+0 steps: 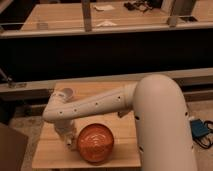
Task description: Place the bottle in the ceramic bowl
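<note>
The ceramic bowl (96,144) is a round glossy orange-red dish with faint rings inside. It sits near the front edge of a small wooden table (125,145). My white arm reaches from the right across the table and bends down at the left. The gripper (66,134) hangs just left of the bowl's rim, low over the tabletop. The bottle does not show; it is hidden or out of view.
A small white cup (66,93) stands at the table's back left, behind my arm's elbow. A long dark counter (105,55) runs behind the table. A blue object (200,130) with cables lies on the floor to the right.
</note>
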Controlling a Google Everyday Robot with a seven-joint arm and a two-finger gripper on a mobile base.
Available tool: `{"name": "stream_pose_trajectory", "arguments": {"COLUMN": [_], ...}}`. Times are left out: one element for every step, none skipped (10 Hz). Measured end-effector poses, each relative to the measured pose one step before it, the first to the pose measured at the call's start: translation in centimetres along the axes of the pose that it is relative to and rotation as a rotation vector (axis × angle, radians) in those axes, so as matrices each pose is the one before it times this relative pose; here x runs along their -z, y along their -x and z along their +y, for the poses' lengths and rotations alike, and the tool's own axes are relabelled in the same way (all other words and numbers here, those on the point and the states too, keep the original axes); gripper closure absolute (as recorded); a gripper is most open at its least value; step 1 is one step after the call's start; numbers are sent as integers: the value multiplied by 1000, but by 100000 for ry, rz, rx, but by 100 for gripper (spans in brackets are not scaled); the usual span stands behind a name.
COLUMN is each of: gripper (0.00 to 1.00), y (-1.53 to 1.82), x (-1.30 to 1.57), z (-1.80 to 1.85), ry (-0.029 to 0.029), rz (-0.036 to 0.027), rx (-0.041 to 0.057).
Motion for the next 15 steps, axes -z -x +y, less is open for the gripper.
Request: {"name": "stream_pose_trajectory", "arguments": {"gripper": [77, 79, 87, 90, 91, 89, 85, 84, 80, 66, 58, 53, 52, 56, 65], "y": [2, 63, 317, 354, 580, 516, 335, 254, 160, 426, 463, 487, 451, 100, 243], "x": [11, 1, 524, 510, 644, 687, 192, 194, 160, 147, 134, 107, 121, 33, 76], "z": [16, 171, 651, 614, 955, 893, 188, 2, 333, 604, 688, 738, 748, -45, 189], "ry": [-732, -871, -915, -429, -861, -734, -483, -632, -293, -571, -127, 151, -481, -480, -324], "rz": [200, 246, 359, 217, 480, 484, 47, 324, 474, 439, -4, -201, 407, 278, 258], "rx": [-140, -519, -1023, -722, -1111, -1275, -341, 280, -68, -305, -517, -473, -933, 173, -312]}}
